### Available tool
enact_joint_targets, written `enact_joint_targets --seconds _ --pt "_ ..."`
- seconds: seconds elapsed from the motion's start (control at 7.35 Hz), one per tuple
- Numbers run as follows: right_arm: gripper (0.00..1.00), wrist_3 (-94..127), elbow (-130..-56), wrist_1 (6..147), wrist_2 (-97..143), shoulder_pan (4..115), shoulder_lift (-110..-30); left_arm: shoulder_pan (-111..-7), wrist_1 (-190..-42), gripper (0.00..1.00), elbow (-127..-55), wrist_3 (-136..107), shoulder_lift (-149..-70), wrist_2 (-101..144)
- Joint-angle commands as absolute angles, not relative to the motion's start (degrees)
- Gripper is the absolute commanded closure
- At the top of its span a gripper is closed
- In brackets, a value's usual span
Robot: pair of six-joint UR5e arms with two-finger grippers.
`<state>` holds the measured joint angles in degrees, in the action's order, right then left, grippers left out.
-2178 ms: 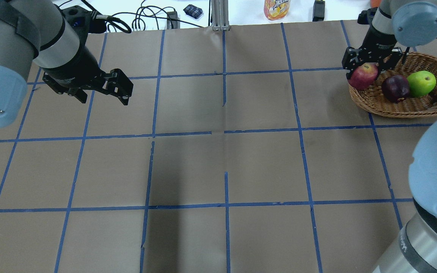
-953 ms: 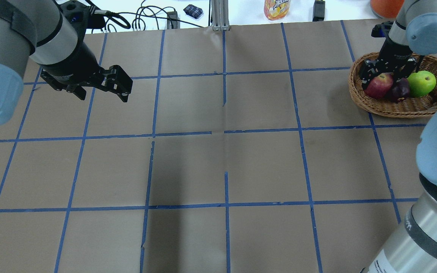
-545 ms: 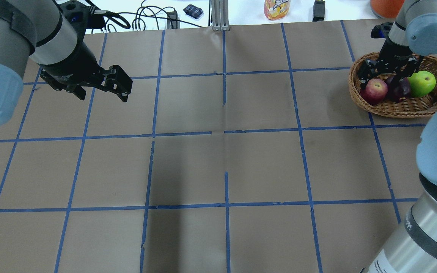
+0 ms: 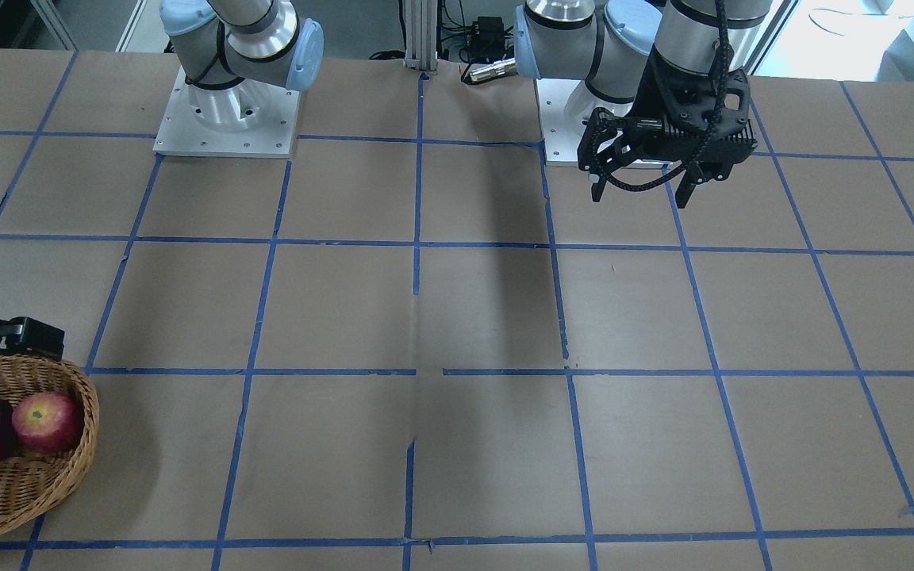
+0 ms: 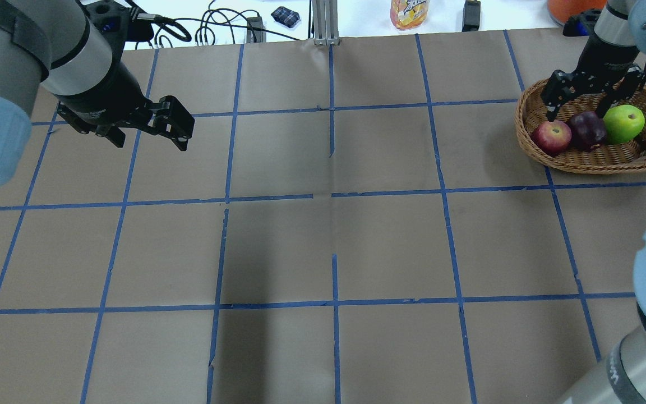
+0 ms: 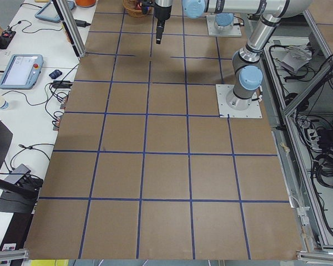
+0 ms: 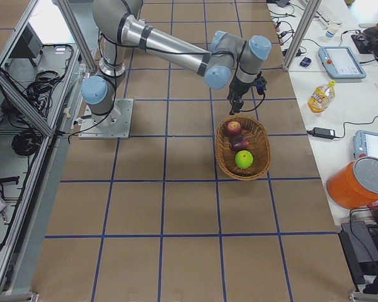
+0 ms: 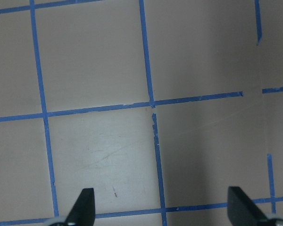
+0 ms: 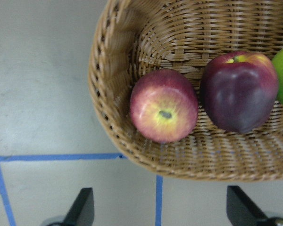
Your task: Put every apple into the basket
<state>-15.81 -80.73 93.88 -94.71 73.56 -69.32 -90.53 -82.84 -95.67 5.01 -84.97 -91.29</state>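
The wicker basket [image 5: 598, 164] stands at the table's far right and holds all three apples: the red one [image 5: 551, 137], the maroon one [image 5: 586, 129] and the green one [image 5: 623, 123]. My right gripper [image 5: 578, 109] hangs open and empty above the basket's near side. In the right wrist view the red apple [image 9: 164, 106] and the maroon apple [image 9: 239, 92] lie in the basket [image 9: 118, 70] beyond the spread fingertips [image 9: 82, 207]. My left gripper [image 5: 149, 140] is open and empty above the far left of the table, with bare paper under it [image 8: 162, 209].
Blue tape lines divide the brown table cover into squares. Beyond the far edge stand a juice bottle [image 5: 409, 12], a metal post [image 5: 326, 22], cables and an orange bucket [image 5: 572, 8]. The arm bases [image 4: 227, 111] stand on the robot's side.
My right gripper carried the red apple over the rim, opened and left it in the basket, then rose and drew back. The left arm barely moved.
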Motion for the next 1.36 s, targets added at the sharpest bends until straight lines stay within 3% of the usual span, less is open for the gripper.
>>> enact_joint_targets --seconds 0.0,0.54,1.23 --pt "0.0 -6.29 -84.7 92.81 -93.96 80.29 -76.52 -90.53 -82.88 0.0 -95.8 5.01 -84.99 -91.23" --pt "0.0 5.72 -93.85 92.38 -91.58 89.64 -88.31 -90.53 -82.97 0.0 -95.71 5.01 -84.64 -91.32" --pt "0.0 5.63 -90.54 81.66 -90.26 89.21 -93.52 -90.62 -83.06 0.0 -96.07 5.01 -84.03 -91.32"
